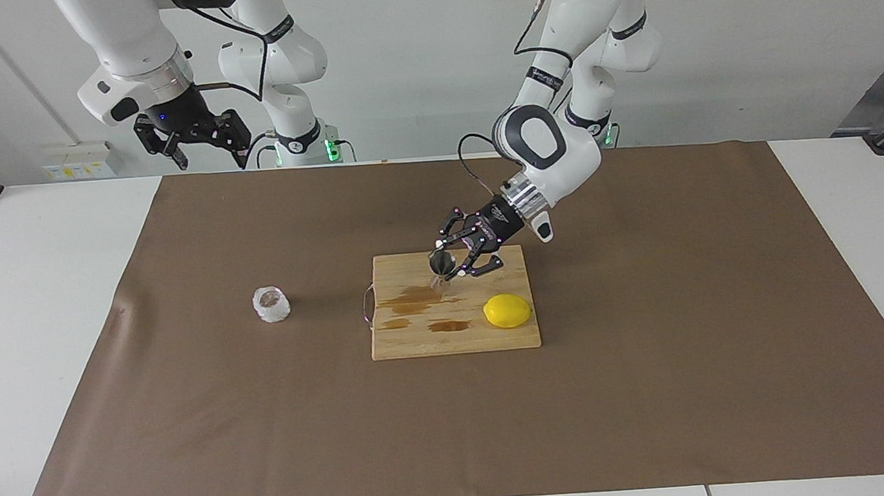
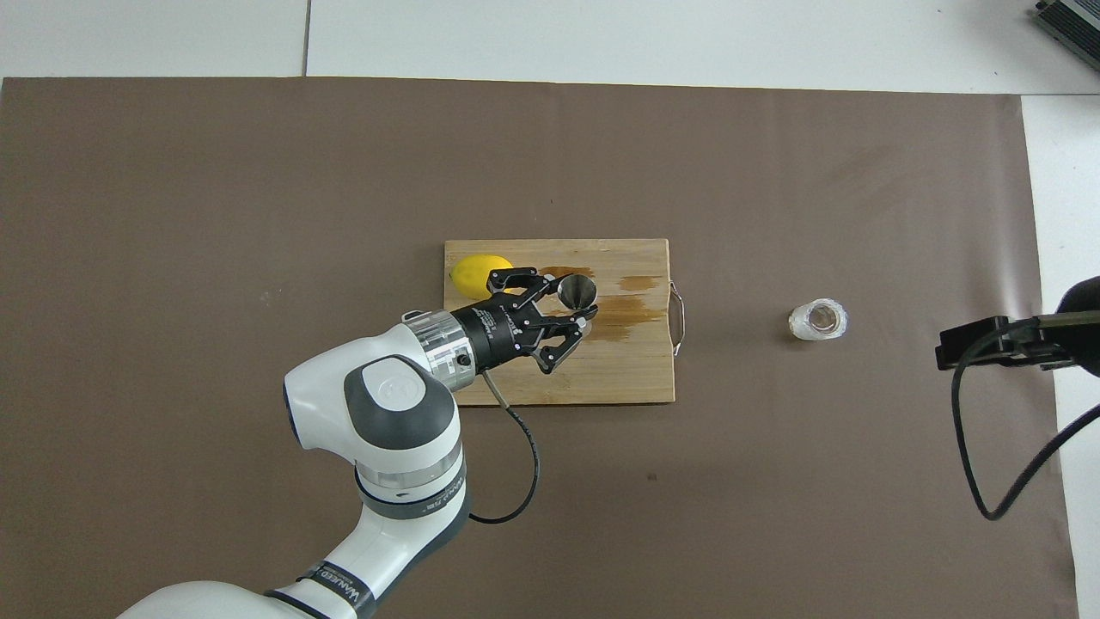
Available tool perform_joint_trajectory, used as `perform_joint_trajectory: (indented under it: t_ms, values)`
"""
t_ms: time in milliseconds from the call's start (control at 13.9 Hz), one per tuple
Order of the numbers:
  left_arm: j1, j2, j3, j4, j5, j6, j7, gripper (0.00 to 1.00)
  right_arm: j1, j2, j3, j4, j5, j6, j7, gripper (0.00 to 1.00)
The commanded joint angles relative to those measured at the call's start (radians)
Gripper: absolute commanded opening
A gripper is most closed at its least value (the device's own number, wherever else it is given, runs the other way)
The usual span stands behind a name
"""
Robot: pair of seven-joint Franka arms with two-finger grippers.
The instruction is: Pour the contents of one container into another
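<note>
The small whitish clear cup [image 1: 271, 305] [image 2: 818, 320] stands upright on the brown mat, toward the right arm's end of the table. My left gripper [image 1: 451, 271] [image 2: 574, 309] is shut on the waist of the steel jigger [image 1: 440, 264] [image 2: 577, 292]. It holds the jigger in the air over the stained middle of the wooden cutting board [image 1: 456, 342] [image 2: 559, 378], with the jigger tilted. My right gripper [image 1: 206, 157] [image 2: 962, 344] waits open and raised at its own end of the table, holding nothing.
A yellow lemon [image 1: 507, 310] [image 2: 477, 273] lies on the board's corner toward the left arm's end. Dark wet stains [image 1: 414, 298] mark the board. A metal handle [image 1: 368, 306] sticks out from the board's edge that faces the cup.
</note>
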Motion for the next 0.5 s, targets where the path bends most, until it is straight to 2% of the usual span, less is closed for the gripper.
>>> perform_joint_trajectory:
  t_ms: [0,431]
  values:
    - [-0.014,0.019,0.0,0.034,-0.032,0.028,0.034,0.0,-0.008,-0.026,0.001,-0.027,-0.009,0.006,-0.027,1.0]
    - [0.0,0.067,-0.04,0.083,-0.033,0.027,0.156,0.0,-0.008,-0.026,0.001,-0.027,-0.011,0.006,-0.027,1.0]
